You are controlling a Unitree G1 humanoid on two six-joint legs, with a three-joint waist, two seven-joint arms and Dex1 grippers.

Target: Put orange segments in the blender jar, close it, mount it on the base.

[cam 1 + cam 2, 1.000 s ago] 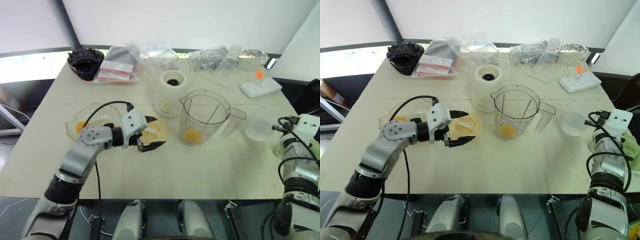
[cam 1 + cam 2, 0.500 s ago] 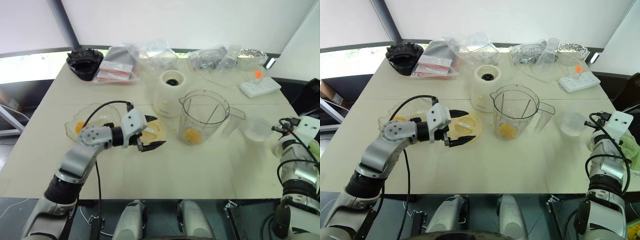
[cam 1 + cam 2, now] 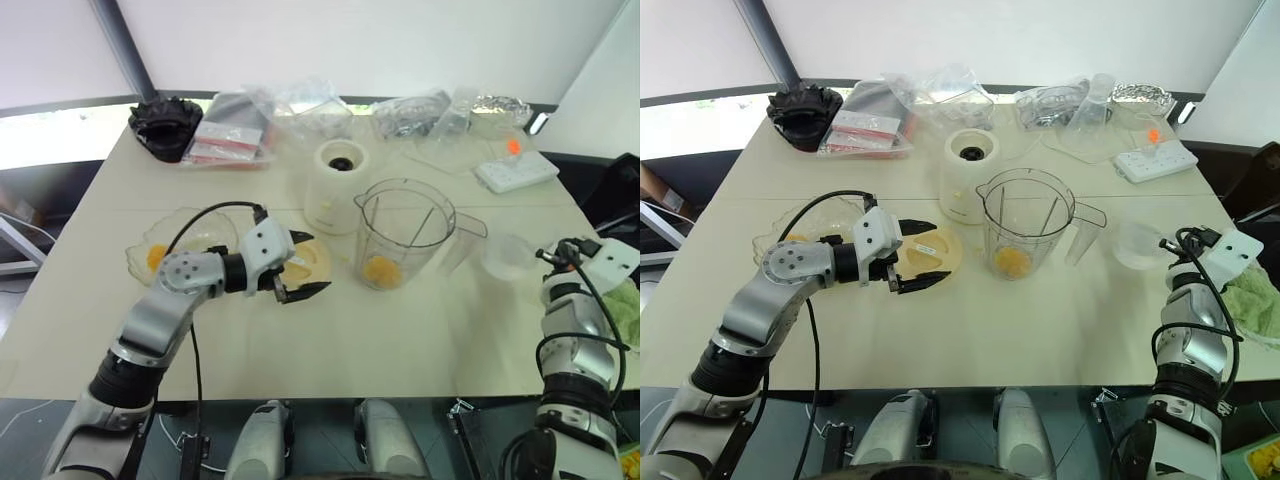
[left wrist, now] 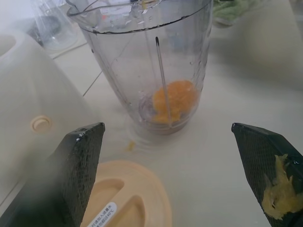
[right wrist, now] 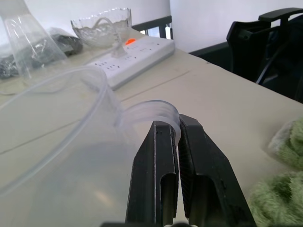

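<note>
So the two head views look down and forward from above over the whole table (image 3: pixel 400 345), basically the same scene from slightly shifted angles, both arms in frame. The left wrist camera sits low and close, looking along the left gripper (image 4: pixel 177 175) straight at the blender jar (image 4: pixel 147 61), with the base (image 4: pixel 33 99) right at the edge; the head views show the jar and base too. The right wrist camera is also low, skimming the tabletop past the right gripper (image 5: pixel 178 128) toward a white power strip (image 5: pixel 135 54) at the far corner.
</note>
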